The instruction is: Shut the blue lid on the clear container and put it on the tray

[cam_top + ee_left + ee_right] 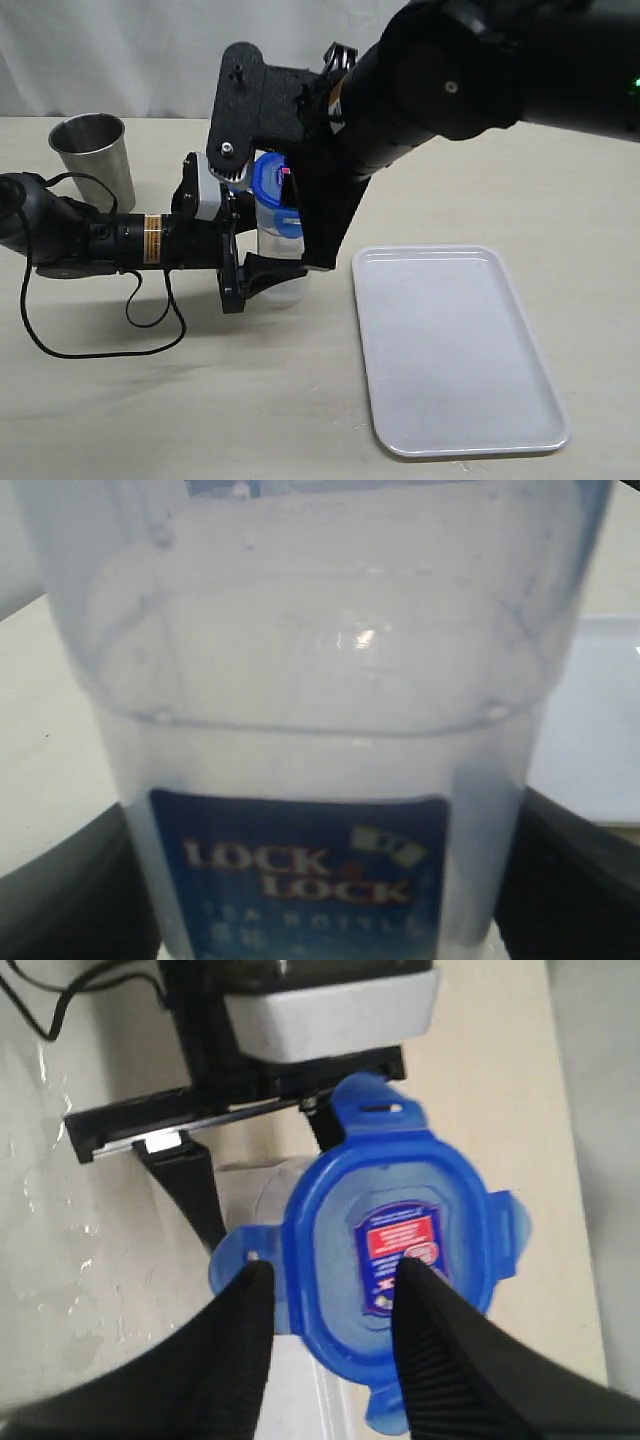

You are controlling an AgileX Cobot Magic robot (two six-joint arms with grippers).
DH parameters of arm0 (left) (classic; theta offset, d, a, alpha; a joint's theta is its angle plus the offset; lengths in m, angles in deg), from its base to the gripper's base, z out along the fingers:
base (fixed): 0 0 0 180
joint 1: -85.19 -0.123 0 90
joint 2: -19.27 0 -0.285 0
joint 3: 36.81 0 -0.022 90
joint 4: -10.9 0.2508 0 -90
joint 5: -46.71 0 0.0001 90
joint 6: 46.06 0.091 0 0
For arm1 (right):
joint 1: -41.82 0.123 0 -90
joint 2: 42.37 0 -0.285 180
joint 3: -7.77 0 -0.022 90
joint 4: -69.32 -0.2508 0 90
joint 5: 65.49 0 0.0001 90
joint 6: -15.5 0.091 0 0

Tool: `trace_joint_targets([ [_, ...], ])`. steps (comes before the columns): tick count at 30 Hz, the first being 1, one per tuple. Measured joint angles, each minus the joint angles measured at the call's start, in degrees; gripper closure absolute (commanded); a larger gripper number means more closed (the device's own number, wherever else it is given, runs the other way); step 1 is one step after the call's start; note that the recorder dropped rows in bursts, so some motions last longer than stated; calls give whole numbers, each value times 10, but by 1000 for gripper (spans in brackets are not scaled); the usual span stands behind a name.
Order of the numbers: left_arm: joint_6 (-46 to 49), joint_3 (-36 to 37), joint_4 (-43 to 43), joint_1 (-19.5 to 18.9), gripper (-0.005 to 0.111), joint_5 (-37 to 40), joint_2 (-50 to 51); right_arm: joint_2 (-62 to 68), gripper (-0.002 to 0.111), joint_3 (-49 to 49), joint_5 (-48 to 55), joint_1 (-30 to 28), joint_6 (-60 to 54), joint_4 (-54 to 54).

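While my left tool (258, 272) is clamped on the clear container (320, 700), which stands upright on the table (280, 400), the blue lid (390, 1210) sits on its mouth with flaps splayed outward. My right tool (335, 1275) hangs over the lid, jaws apart; I cannot tell whether the tips touch it. The tray (460, 350) lies at four o'clock from the container, the steel cup (92, 150) at ten o'clock.

One bright blue snap-lock plastic lid (395, 1230), one tall translucent plastic canister (330, 680), one flat pale grey-white rectangular plastic tray (455, 350), one grey stainless steel cup (92, 150).
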Motion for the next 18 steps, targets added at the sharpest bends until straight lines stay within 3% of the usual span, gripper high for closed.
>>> trace_joint_targets([
  [18,-7,1,-10,-1,107,20,0,65,72,1,-5,0,28,79],
])
